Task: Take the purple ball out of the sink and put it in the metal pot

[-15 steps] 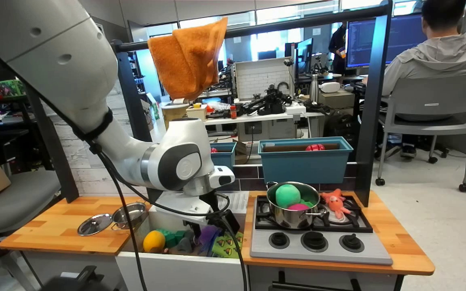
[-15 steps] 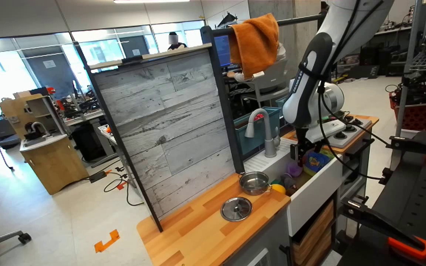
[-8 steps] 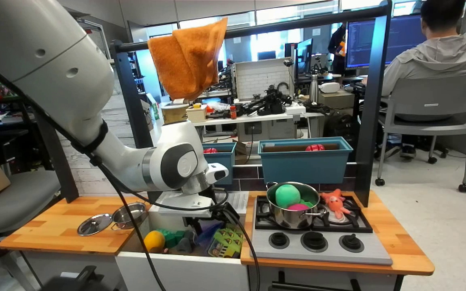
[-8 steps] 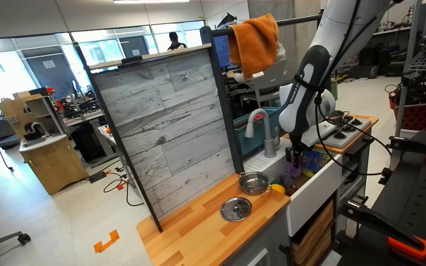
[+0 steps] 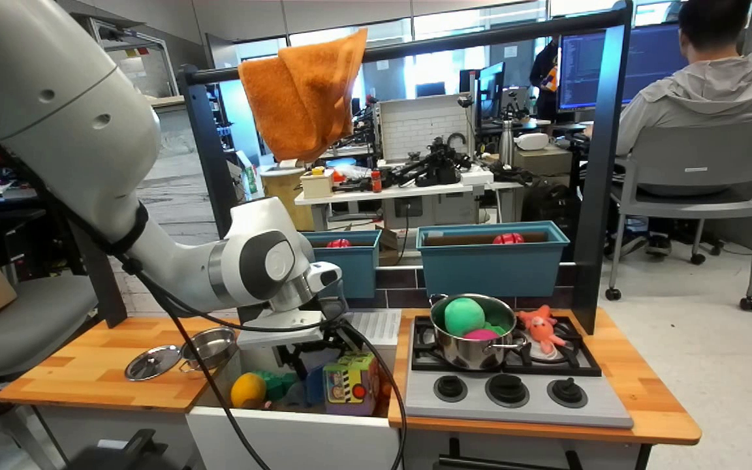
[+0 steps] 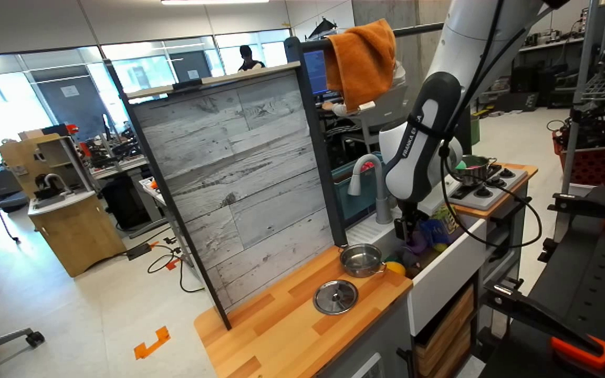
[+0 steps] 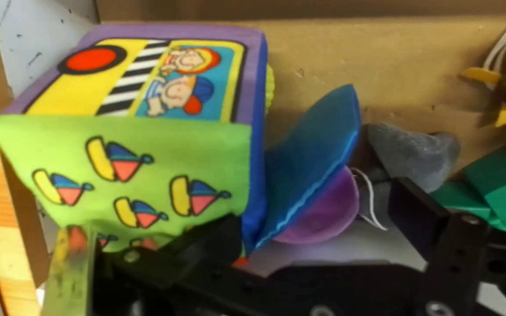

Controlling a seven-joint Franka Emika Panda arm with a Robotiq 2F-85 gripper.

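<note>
Lying beneath the wide-spread tool (image 7: 316, 213), the purple ball (image 7: 332, 215), partly behind a blue flap (image 7: 316, 149)

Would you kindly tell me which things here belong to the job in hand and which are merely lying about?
For the job: purple ball, sink, metal pot, robot's open fingers.
Just lying or hanging about: yellow ball, soft block, orange towel, shallow pan, lid, coral toy.

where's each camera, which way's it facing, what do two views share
An exterior view: in front of the sink and stove, facing them; arm at upper left.
An exterior view: at the counter end by the lid, looking toward the stove; arm at top right.
Wrist view: on the wrist, looking down into the sink; open gripper below.
Both exterior views share the metal pot and orange towel.
</note>
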